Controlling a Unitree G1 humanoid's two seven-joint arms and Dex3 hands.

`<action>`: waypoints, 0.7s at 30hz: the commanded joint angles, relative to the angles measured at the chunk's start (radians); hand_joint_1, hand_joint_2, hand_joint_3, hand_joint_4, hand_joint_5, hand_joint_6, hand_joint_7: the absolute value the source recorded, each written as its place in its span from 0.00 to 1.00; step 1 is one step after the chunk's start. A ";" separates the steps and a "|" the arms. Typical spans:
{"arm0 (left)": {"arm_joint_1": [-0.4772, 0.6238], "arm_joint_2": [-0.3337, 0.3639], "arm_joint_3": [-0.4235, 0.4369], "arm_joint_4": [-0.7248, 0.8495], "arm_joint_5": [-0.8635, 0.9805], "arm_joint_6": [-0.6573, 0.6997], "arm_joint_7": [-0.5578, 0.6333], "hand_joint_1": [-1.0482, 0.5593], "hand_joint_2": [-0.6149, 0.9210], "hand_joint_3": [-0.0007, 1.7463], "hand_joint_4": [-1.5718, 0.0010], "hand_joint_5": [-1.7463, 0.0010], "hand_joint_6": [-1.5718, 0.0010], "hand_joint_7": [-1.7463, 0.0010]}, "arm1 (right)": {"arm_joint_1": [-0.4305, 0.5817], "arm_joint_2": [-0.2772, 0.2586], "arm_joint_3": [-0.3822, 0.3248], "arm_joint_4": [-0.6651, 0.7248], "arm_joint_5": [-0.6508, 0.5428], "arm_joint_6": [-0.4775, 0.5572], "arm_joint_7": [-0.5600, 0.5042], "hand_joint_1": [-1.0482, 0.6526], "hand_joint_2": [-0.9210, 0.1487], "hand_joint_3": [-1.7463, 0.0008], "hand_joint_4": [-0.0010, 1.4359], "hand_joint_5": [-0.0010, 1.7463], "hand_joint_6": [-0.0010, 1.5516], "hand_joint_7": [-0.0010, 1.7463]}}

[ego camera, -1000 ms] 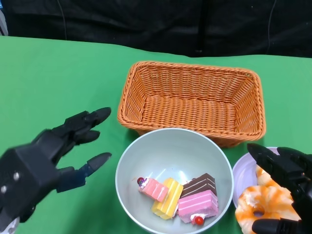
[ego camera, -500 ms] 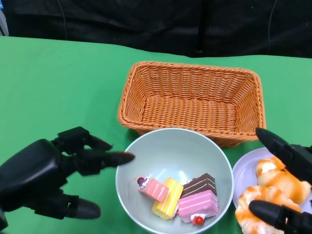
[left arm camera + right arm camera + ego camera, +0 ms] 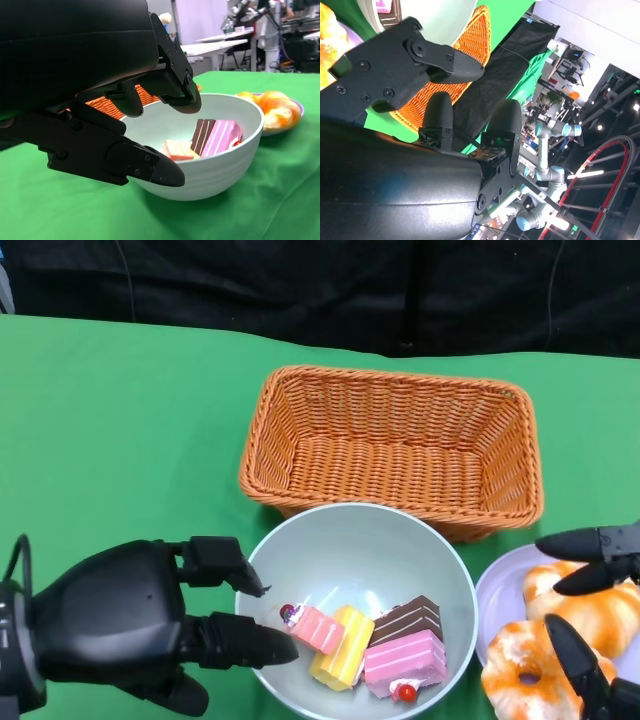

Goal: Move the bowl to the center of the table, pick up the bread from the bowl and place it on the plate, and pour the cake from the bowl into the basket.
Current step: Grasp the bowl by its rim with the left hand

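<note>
The pale green bowl (image 3: 360, 550) stands near the table's front, just before the basket, with several cake slices (image 3: 375, 640) in it. My left hand (image 3: 130, 625) is at the bowl's left rim. In the left wrist view its fingers (image 3: 180, 95) reach over the rim of the bowl (image 3: 225, 165) and the thumb lies along the outer wall, with a gap still showing. Bread (image 3: 540, 660) lies on the lilac plate (image 3: 497, 590) at the right. My right hand (image 3: 596, 576) hovers over the bread with its fingers spread, holding nothing.
An empty orange wicker basket (image 3: 395, 455) stands right behind the bowl, almost touching it. Green cloth stretches wide to the left and back. A black curtain closes the far edge. The plate sits close against the bowl's right side.
My left hand has swung in to the bowl's left rim and curled its fingers over it. My right hand has drawn off to the right, fingers lifted from the bread.
</note>
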 commanded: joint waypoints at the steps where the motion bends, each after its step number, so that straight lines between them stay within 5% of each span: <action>1: -0.050 0.002 -0.052 0.019 0.133 -0.007 0.098 0.33 0.99 0.01 0.74 0.59 0.53 0.96 | 0.005 0.009 0.003 -0.013 0.013 -0.006 -0.001 0.51 0.47 0.34 0.28 0.85 0.16 0.75; 11: -0.216 0.027 -0.427 0.183 0.605 0.244 0.749 0.35 1.00 0.06 0.69 0.52 0.48 0.96 | 0.012 0.024 0.013 -0.016 0.012 -0.014 -0.006 0.49 0.46 0.36 0.26 0.86 0.15 0.75; 20: -0.360 0.001 -0.721 0.392 0.671 0.425 0.966 0.36 0.99 0.01 0.74 0.37 0.47 0.95 | 0.009 0.029 0.013 -0.011 0.005 -0.026 -0.011 0.50 0.47 0.36 0.25 0.86 0.15 0.75; 21: -0.371 -0.003 -0.744 0.411 0.671 0.439 0.984 0.38 0.96 0.00 0.65 0.36 0.39 0.92 | 0.007 0.030 0.012 -0.010 0.003 -0.030 -0.013 0.50 0.47 0.36 0.25 0.86 0.15 0.75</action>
